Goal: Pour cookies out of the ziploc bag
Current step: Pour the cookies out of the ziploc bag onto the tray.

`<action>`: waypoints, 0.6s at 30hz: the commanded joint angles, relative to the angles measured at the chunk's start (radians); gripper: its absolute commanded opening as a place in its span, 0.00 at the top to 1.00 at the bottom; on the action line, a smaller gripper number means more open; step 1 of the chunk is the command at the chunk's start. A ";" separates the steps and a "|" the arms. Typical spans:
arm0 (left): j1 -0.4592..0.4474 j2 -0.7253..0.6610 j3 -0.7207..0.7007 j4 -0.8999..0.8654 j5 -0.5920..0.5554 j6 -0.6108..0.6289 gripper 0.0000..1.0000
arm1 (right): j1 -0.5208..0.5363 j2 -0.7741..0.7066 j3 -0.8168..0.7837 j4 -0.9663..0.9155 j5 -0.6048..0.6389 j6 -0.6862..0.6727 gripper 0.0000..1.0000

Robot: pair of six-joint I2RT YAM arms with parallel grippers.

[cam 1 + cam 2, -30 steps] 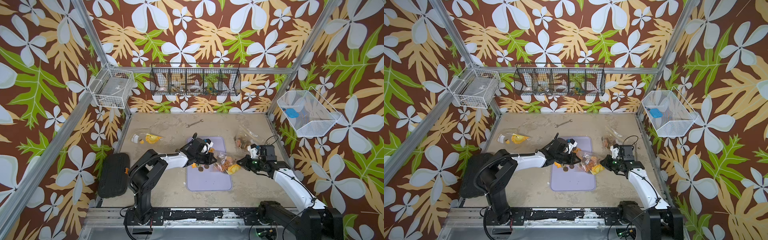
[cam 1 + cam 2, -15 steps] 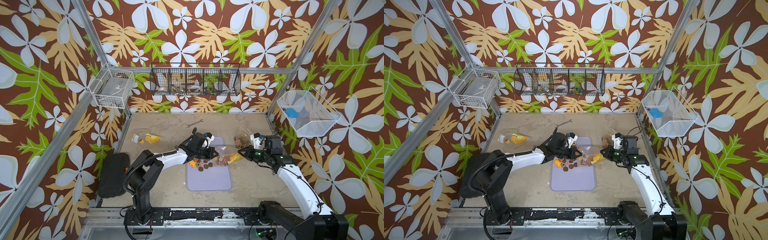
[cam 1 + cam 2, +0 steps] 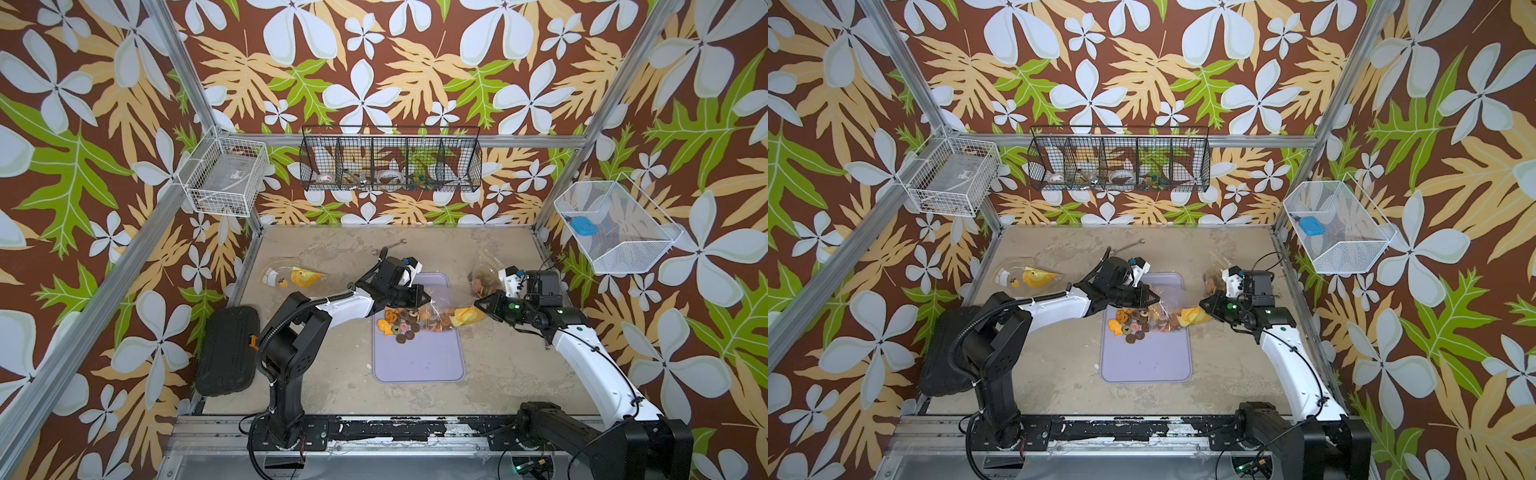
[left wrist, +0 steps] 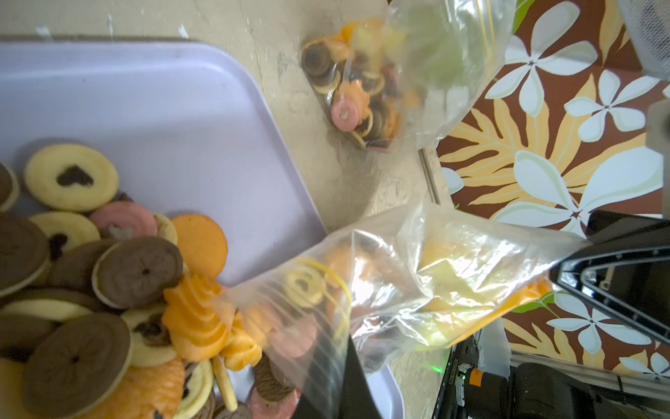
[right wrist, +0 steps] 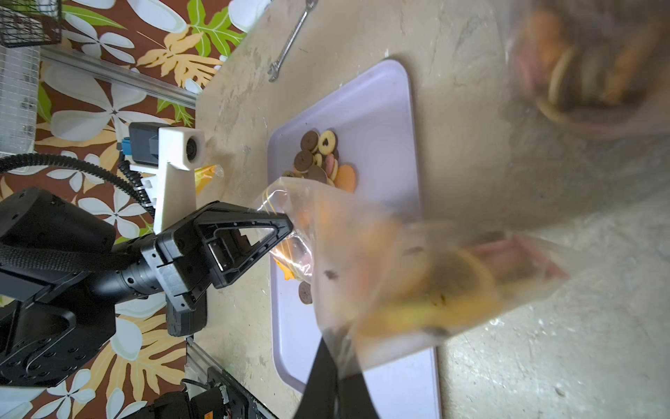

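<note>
Hands both gripped the ziploc bag [image 3: 442,318], one at each end. The left hand [image 3: 424,297] was pinched tight on the mouth edge, with the mouth low over the lavender tray [image 3: 415,357]. Loose cookies [image 3: 398,326] lay piled on the tray just under and in front of that hand's tips, touching the bag mouth. More sat inside the bag, blurred in the wrist views.

The bag's long axis ran straight from the left hand across to the right hand [image 3: 478,303]. That hand was clamped narrow on the closed end, over bare counter [image 3: 498,374] just off the tray edge.

Judged: pour partway done. The next move turns on the right hand, nearest the closed end, lifting it above the mouth so the rest slide toward the left hand.

A second bag [image 3: 482,277] of biscuits lay just behind the right hand, untouched.
</note>
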 commanded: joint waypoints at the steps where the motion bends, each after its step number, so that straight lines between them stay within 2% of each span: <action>1: 0.017 0.015 0.035 -0.008 0.019 0.014 1.00 | 0.000 0.005 0.028 0.040 -0.011 0.014 1.00; 7: 0.038 0.021 0.031 -0.011 0.032 0.016 1.00 | 0.004 0.030 0.044 0.053 -0.029 0.022 1.00; 10: 0.039 0.008 -0.029 0.028 0.037 0.000 1.00 | 0.016 0.037 0.047 0.053 -0.029 0.020 1.00; 18: 0.040 -0.019 -0.133 0.113 0.042 -0.033 1.00 | 0.164 0.072 0.113 0.086 0.038 0.065 1.00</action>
